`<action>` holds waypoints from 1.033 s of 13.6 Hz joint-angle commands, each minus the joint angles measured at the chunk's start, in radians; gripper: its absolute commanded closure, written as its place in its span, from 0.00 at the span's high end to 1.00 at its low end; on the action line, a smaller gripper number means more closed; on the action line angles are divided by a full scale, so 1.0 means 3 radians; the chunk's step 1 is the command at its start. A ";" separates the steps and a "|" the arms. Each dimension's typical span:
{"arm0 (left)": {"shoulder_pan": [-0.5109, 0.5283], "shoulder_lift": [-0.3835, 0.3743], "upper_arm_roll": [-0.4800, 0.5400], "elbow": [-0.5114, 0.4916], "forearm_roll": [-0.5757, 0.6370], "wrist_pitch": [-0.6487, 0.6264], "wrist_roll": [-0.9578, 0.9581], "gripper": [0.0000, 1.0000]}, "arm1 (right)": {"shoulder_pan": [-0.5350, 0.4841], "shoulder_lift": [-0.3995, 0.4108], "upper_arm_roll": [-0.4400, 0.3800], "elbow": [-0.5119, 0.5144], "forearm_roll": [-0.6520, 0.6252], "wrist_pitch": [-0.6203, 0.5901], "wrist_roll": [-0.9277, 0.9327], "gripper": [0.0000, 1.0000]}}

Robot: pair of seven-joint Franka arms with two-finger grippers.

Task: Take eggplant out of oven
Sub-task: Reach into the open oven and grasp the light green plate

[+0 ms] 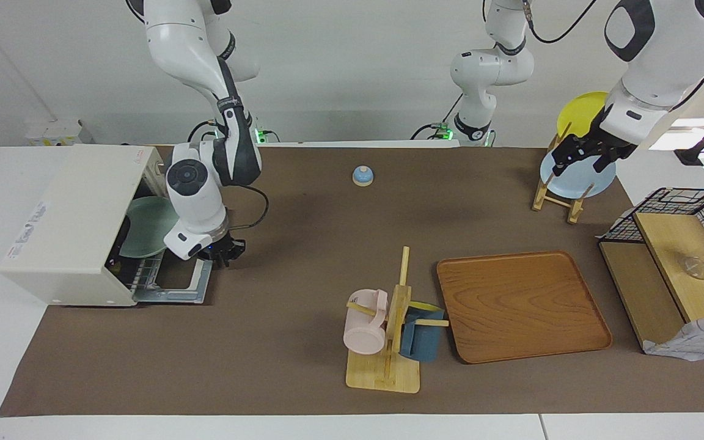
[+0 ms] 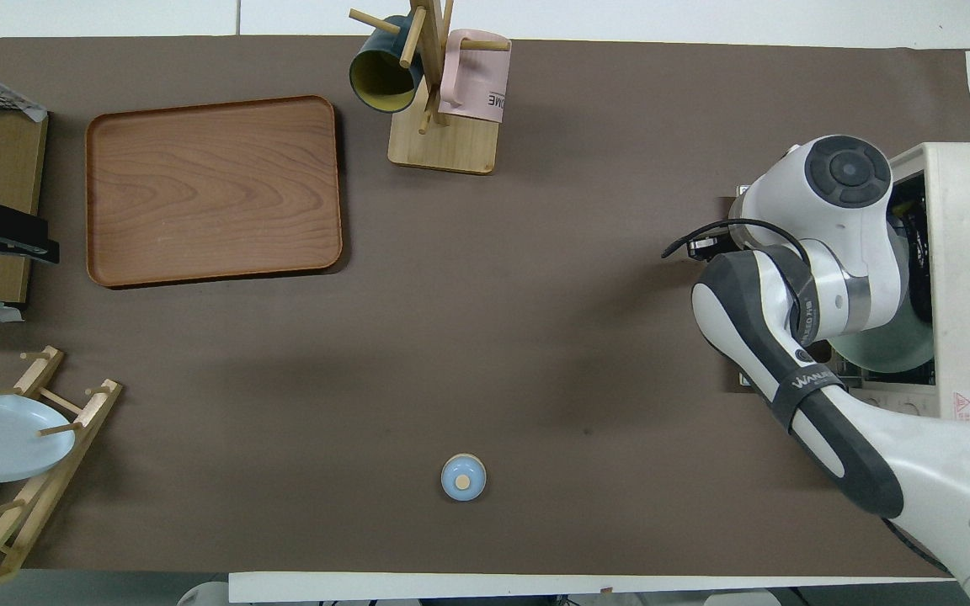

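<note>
The white oven [image 1: 71,226] stands at the right arm's end of the table, and it also shows in the overhead view [image 2: 969,252]. Its door [image 1: 175,294] is dropped open. A pale green plate [image 1: 147,227] rests on the wire rack [image 1: 144,272] inside. I cannot make out the eggplant; the arm and the oven's top hide much of the inside. My right gripper [image 1: 225,252] hangs low over the outer edge of the open door. My left gripper [image 1: 581,160] waits open over the wooden shelf [image 1: 557,195].
A mug tree [image 1: 388,342] with a pink mug [image 1: 365,324] and a blue mug [image 1: 422,333] stands beside a wooden tray [image 1: 520,305]. A small blue bell [image 1: 362,176] lies nearer the robots. A wooden shelf with a wire basket [image 1: 673,269] is at the left arm's end.
</note>
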 commanded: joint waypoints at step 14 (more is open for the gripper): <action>0.0047 -0.0023 -0.0028 0.0018 -0.0045 -0.0028 0.0047 1.00 | -0.0457 -0.0455 -0.0033 -0.0367 -0.0413 -0.0500 -0.0054 0.40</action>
